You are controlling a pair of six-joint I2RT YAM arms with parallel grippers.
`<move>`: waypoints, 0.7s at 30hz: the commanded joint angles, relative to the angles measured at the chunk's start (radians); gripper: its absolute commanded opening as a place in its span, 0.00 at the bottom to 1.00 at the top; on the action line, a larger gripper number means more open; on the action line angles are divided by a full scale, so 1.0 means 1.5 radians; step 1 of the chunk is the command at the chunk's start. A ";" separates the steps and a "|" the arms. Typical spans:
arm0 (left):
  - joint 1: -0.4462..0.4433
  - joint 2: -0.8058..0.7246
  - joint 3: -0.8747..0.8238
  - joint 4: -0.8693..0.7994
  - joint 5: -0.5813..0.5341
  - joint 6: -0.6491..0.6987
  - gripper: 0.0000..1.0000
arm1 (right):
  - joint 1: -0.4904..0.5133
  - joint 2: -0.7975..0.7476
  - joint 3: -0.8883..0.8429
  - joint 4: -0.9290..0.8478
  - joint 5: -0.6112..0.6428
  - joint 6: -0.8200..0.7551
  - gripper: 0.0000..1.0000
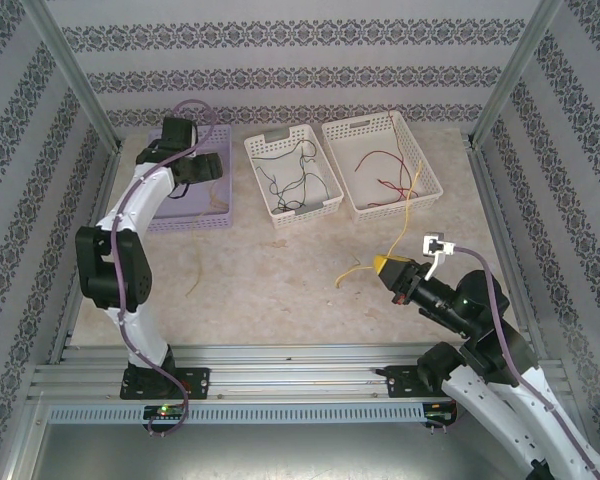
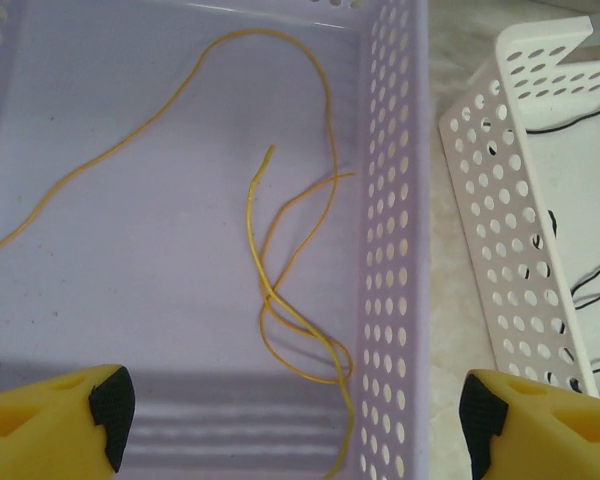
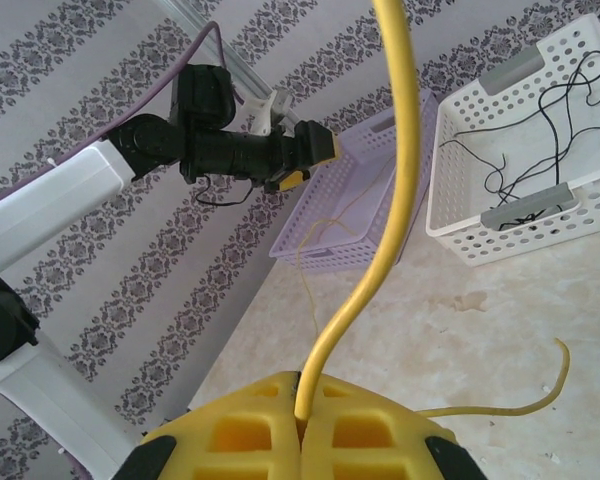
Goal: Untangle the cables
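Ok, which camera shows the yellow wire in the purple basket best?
Left wrist: it looks straight down on the yellow wire looping across the purple basket floor. From the top camera the left arm covers much of it; the right wrist sees the basket side-on.

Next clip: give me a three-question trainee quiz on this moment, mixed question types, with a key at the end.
1. True or false: the right gripper is shut on a yellow cable.
2. What colour are the loose cables in the purple basket under the open left gripper?
3. The black cables lie in: A the purple basket, B the middle white basket, C the right white basket.

Key: 1 true; 2 yellow; 3 B.
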 commanded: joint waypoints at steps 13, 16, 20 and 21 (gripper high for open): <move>0.014 -0.384 -0.195 0.012 0.008 -0.138 1.00 | 0.108 0.378 0.260 0.064 0.026 -0.069 0.00; 0.014 -0.480 -0.250 -0.002 -0.016 -0.137 1.00 | 0.112 0.488 0.356 0.074 -0.003 -0.076 0.00; 0.014 -0.607 -0.324 -0.033 -0.064 -0.129 1.00 | 0.116 0.643 0.507 0.065 -0.041 -0.084 0.00; 0.014 -0.641 -0.341 -0.040 -0.078 -0.124 1.00 | 0.115 0.685 0.543 0.068 -0.051 -0.083 0.00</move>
